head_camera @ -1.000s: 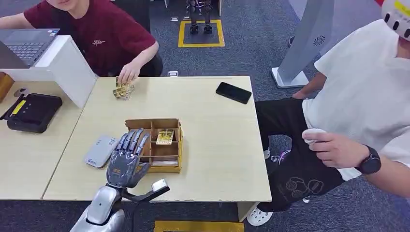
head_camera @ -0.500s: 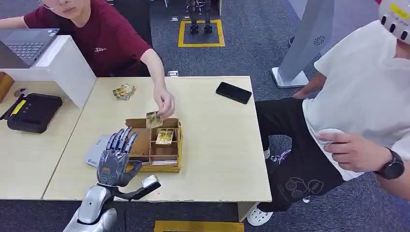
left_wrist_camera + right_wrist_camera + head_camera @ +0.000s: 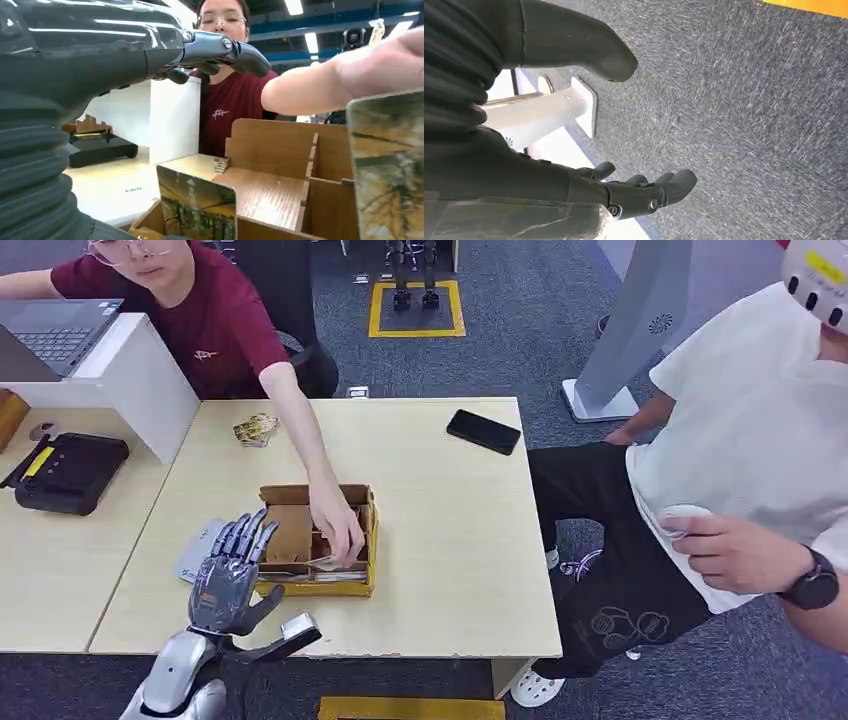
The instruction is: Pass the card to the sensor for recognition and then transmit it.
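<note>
At the near edge of the light wooden table (image 3: 440, 470) you can see your left hand (image 3: 228, 568) raised on its silver arm, palm down, fingers spread apart and holding nothing, hovering just left of the cardboard organizer box (image 3: 322, 538) and partly over the white card sensor (image 3: 196, 555). From the left wrist view the fingers (image 3: 235, 50) stretch out above the box with a card (image 3: 197, 210) standing upright in a near compartment. A person in a dark red shirt (image 3: 215, 325) reaches across the table, their hand (image 3: 337, 527) down inside the box among the cards. Your right hand (image 3: 644, 192) hangs beside the body over grey carpet (image 3: 734, 100), fingers loosely apart, holding nothing. Farther back on the table lie a small stack of cards (image 3: 255, 429) and a black phone (image 3: 483, 431). On the adjoining desk to the left sit a black device (image 3: 68, 472) and a laptop (image 3: 50, 335). A second person in a white shirt (image 3: 750, 440) sits at the right.
</note>
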